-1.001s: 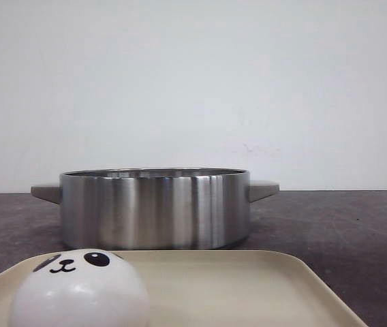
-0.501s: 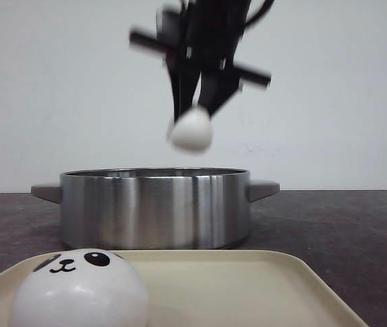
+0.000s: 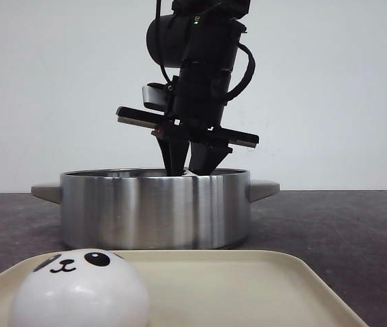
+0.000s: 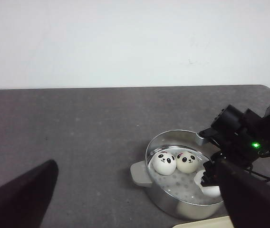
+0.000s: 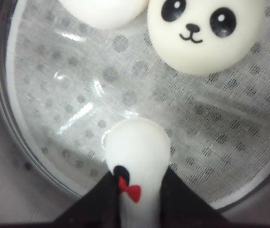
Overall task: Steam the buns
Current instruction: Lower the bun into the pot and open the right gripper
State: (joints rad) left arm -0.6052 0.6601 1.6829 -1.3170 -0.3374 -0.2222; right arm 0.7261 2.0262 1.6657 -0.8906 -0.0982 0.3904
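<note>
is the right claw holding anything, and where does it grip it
Yes: the right claw pinches a bun by its two sides, squeezing it narrow, low inside the steamer pot. The left claw holds nothing.

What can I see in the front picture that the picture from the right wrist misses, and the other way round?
Only the front view shows the panda-faced white bun on the cream tray, and the steel pot's handles. Only the right wrist view shows inside the pot: the perforated steamer floor, a panda-faced bun with another white bun beside it, and the squeezed white bun in the right tool. Both show the round steel pot and that tool reaching into it.
</note>
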